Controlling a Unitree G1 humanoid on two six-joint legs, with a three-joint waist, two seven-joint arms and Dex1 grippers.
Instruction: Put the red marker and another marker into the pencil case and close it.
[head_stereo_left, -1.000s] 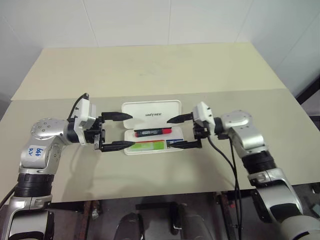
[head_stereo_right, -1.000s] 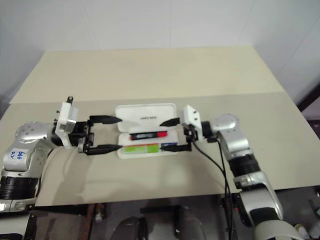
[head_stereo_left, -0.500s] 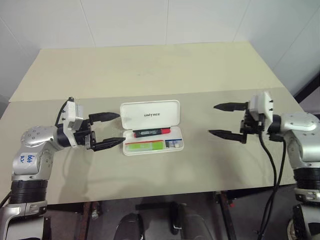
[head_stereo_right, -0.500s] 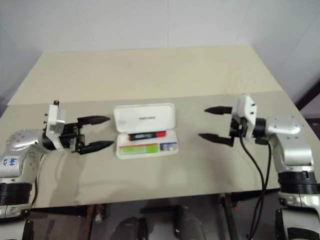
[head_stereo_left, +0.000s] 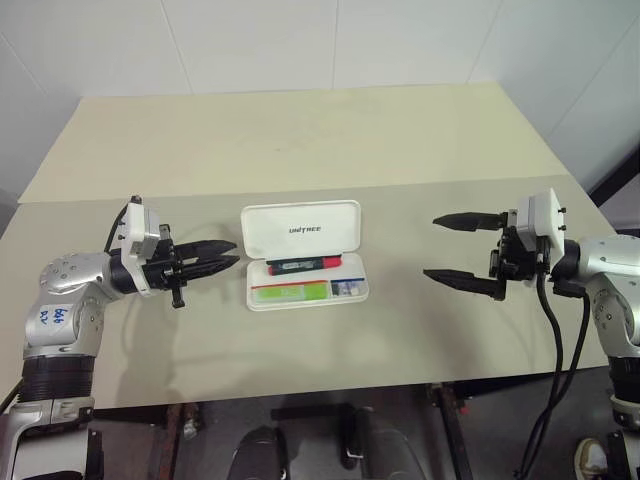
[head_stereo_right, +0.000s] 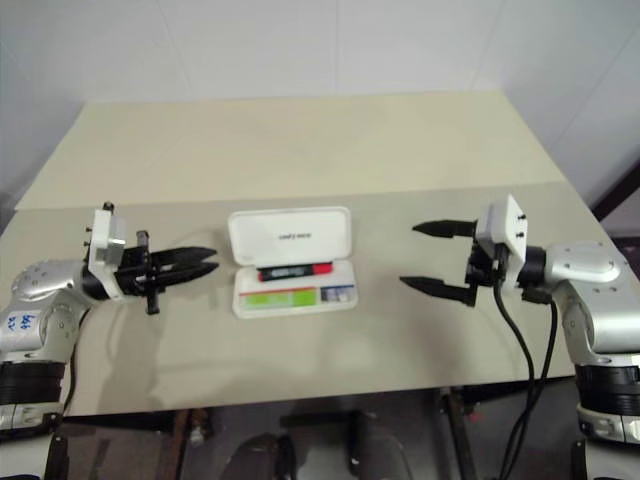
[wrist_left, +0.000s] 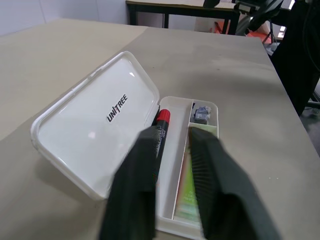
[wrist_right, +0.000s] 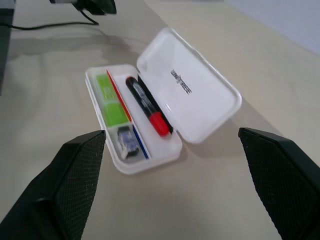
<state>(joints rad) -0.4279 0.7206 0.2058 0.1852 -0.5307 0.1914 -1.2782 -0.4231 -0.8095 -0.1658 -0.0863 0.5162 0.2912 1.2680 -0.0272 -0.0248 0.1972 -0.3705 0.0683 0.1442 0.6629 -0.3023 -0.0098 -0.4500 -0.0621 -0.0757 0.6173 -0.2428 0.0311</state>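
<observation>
The white pencil case (head_stereo_left: 272, 232) lies open in the middle of the table, its lid (wrist_left: 90, 130) tilted back. Inside, the red marker (head_stereo_left: 303, 265) rests in the back slot. The light green highlighter (head_stereo_left: 290, 292) lies in the front slot. My left gripper (head_stereo_left: 236, 254) hovers just left of the case, shut and holding nothing, pointing at the case's left end. My right gripper (head_stereo_left: 430, 247) hangs well off to the right of the case, open and empty, its fingers (wrist_right: 75, 170) spread wide.
A small dark blue-grey object (head_stereo_left: 345, 288) sits in the tray's right corner compartment. The beige table (head_stereo_left: 300, 150) has a seam running across behind the case. Its front edge lies close below the arms, and a white wall stands behind.
Both grippers have drawn back sideways from the ends of the case, the right one much farther. The left gripper has gone from open to shut. The case and markers have not moved.
</observation>
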